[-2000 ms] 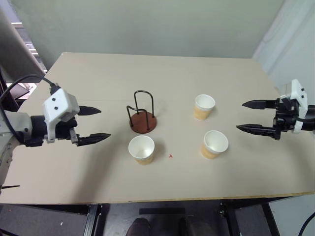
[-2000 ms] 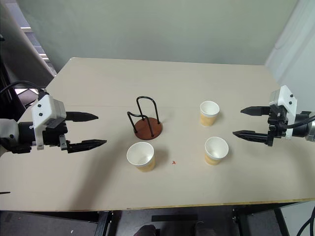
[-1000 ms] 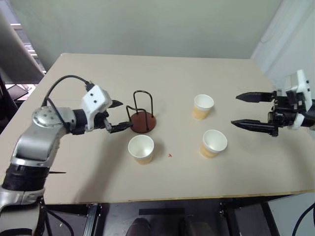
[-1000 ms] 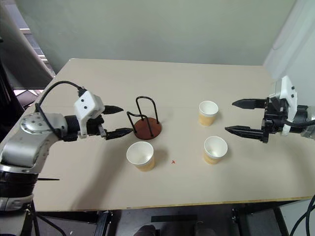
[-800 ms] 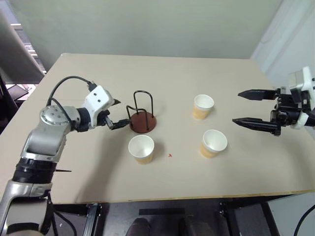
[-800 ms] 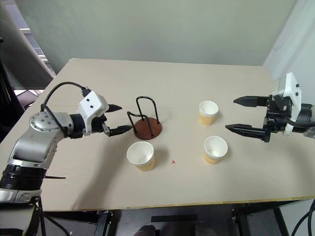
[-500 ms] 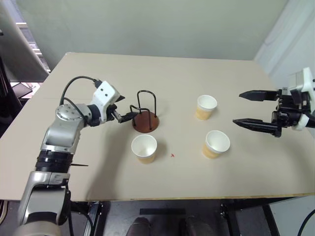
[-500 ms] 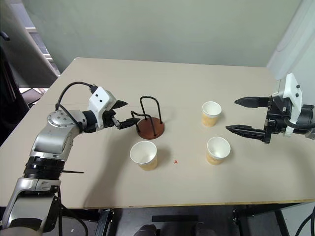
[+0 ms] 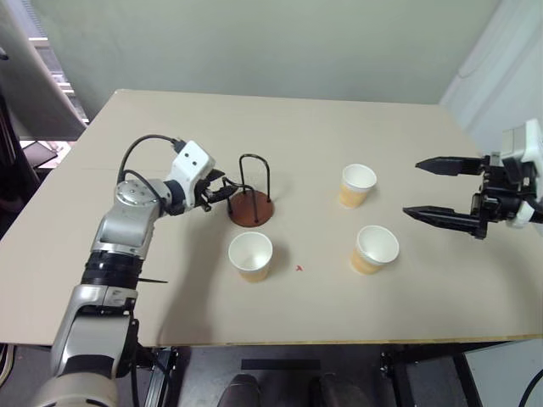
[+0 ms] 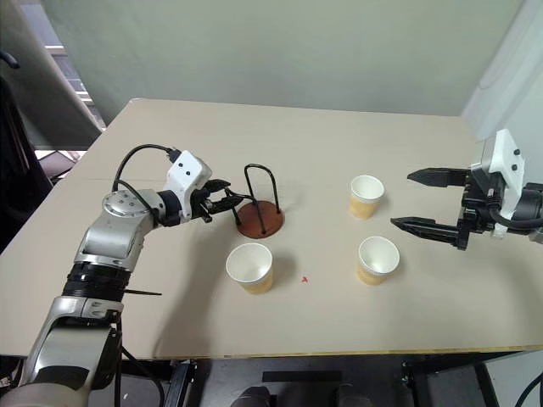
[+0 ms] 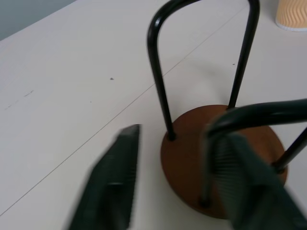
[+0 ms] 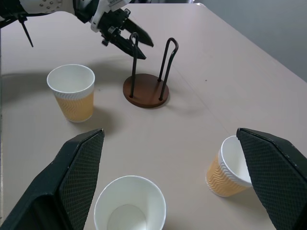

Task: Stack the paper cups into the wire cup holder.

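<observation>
The wire cup holder (image 9: 252, 209), a brown disc with black wire loops, stands left of the table's middle. My left gripper (image 9: 222, 192) reaches it from the left. Its fingers (image 11: 112, 177) have drawn close on either side of the low loop, open with a gap still showing. Three paper cups stand upright: one (image 9: 251, 256) just in front of the holder, one (image 9: 357, 184) to the right and one (image 9: 375, 248) nearer on the right. My right gripper (image 9: 413, 188) hovers wide open and empty, right of the two right-hand cups.
The beige table (image 9: 170, 305) has its front edge in front of the near cups, and a small red mark (image 9: 299, 269) lies between them. A pale wall stands behind the far edge. Dark furniture (image 9: 25, 102) stands off the table's left side.
My left gripper has moved right, up to the holder, and its fingers have narrowed around the low wire loop. The right gripper has moved up a little and stayed open.
</observation>
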`<state>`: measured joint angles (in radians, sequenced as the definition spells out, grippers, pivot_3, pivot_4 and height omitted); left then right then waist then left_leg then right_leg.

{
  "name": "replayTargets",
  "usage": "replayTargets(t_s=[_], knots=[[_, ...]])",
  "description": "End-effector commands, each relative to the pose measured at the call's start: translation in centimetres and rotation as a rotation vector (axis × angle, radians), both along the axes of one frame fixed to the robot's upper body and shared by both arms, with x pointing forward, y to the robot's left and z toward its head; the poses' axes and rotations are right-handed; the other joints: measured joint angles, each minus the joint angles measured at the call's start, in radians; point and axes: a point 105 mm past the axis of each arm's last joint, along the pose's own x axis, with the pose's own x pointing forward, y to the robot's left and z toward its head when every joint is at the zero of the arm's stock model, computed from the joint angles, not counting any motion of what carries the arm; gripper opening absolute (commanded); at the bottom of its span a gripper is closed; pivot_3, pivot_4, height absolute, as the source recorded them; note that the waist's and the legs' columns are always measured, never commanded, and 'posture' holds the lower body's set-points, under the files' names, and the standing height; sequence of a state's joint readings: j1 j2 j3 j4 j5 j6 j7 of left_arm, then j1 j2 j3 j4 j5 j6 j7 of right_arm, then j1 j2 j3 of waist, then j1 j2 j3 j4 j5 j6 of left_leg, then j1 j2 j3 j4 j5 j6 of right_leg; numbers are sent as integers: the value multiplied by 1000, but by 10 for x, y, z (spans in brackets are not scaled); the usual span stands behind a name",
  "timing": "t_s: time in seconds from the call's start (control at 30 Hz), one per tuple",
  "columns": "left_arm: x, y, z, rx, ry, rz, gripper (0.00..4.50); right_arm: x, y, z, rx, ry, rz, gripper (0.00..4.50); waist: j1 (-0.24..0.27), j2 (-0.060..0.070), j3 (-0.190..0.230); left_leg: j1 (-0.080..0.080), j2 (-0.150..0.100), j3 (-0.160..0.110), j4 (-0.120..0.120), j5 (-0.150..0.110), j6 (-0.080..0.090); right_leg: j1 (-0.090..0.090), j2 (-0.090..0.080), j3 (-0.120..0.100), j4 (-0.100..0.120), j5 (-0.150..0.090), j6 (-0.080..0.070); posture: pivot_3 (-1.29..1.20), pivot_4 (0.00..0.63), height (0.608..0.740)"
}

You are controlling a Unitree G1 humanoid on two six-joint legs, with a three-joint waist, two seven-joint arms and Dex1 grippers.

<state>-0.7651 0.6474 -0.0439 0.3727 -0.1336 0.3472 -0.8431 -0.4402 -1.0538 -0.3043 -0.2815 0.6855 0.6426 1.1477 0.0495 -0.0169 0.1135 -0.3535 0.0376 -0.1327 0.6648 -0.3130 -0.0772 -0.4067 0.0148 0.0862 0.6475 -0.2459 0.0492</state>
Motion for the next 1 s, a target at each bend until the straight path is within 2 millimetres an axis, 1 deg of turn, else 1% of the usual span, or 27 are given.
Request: replayTargets(t_s=[0.03, 0.1, 0.17, 0.2, 0.3, 0.4, 0.5, 0.57, 0.63, 0.7, 0.73, 0.83, 0.93, 1.0], knots=[[1, -1, 22, -17, -67, -9, 849, -5, -3, 15, -3, -64, -10, 4500, 0, 0, 0, 0, 0, 0, 0, 0, 0, 0, 0, 0, 0, 0, 0, 0, 150, 740], [1, 0, 23, -18, -74, -5, 66, -5, -3, 15, -3, -65, -12, 4500, 1, 0, 0, 0, 0, 0, 0, 0, 0, 0, 0, 0, 0, 0, 0, 0, 150, 740], [1, -1, 29, -40, -90, -8, 26, -5, -3, 14, -3, -65, -13, 4500, 1, 0, 0, 0, 0, 0, 1, 0, 0, 1, 0, 0, 0, 0, 1, 0, 150, 740], [0, -3, 36, -68, -99, -24, 26, -4, -3, 14, -3, -64, -13, 4500, 1, 0, 0, 0, 0, 0, 1, 0, 0, 1, 0, 0, 0, 0, 1, 0, 150, 740], [-6, -15, 53, -136, -118, -92, 26, -3, -3, 13, -3, -63, -14, 4500, 2, 0, 0, 0, 0, 0, 1, 0, 1, 1, 0, -1, -1, 0, 1, 0, 150, 740], [-16, -38, 66, -152, -126, -205, 26, -2, -3, 13, -2, -63, -16, 4500, 5, 0, 0, -1, 0, 0, 1, 0, 1, 0, 0, -1, -1, 0, 2, 0, 150, 740], [-39, -75, 78, -138, -115, -401, 26, -1, -3, 12, -1, -64, -18, 4500, 13, 0, 0, -3, -1, 0, 3, -1, 1, 0, 0, -1, -2, 1, 3, 0, 150, 740], [-61, -103, 72, -83, -87, -560, 26, -2, -3, 12, -1, -65, -20, 4500, 14, 0, 0, -4, -2, 0, 3, -1, 2, 0, -1, -1, -2, 1, 3, 0, 150, 740], [-73, -116, 65, -50, -68, -635, 26, -2, -3, 12, -1, -66, -23, 4500, 14, 0, 0, -3, -4, 0, 4, -2, 3, 0, -2, -1, -2, 1, 5, 0, 150, 740], [-80, -124, 59, -40, -46, -683, 26, -2, -3, 12, 0, -66, -24, 4500, 14, 0, 0, -3, -4, 1, 5, -2, 4, 0, -2, -1, -2, 0, 6, 0, 150, 740], [-85, -130, 53, -23, -25, -715, 26, -2, -3, 11, 1, -67, -26, 4500, 14, 0, 0, -3, -4, 1, 6, -2, 4, 0, -2, 0, -1, 0, 6, 0, 150, 740], [-92, -138, 37, 22, 24, -772, 26, -4, -4, 12, 1, -67, -29, 4500, 13, 0, 0, -2, -4, 2, 6, -3, 5, 1, -2, 0, -1, 0, 7, 0, 150, 740], [-94, -137, 23, 71, 57, -790, 26, -5, -5, 12, -1, -68, -39, 4500, 13, 0, 0, -3, -4, 2, 7, -3, 6, 1, -3, 1, -1, 0, 7, 0, 150, 740], [-100, -136, 17, 94, 81, -820, 26, -5, -6, 11, -2, -68, -43, 4500, 13, 0, 0, -3, -4, 2, 8, -4, 7, 1, -3, 1, -1, 0, 7, 0, 150, 740]])
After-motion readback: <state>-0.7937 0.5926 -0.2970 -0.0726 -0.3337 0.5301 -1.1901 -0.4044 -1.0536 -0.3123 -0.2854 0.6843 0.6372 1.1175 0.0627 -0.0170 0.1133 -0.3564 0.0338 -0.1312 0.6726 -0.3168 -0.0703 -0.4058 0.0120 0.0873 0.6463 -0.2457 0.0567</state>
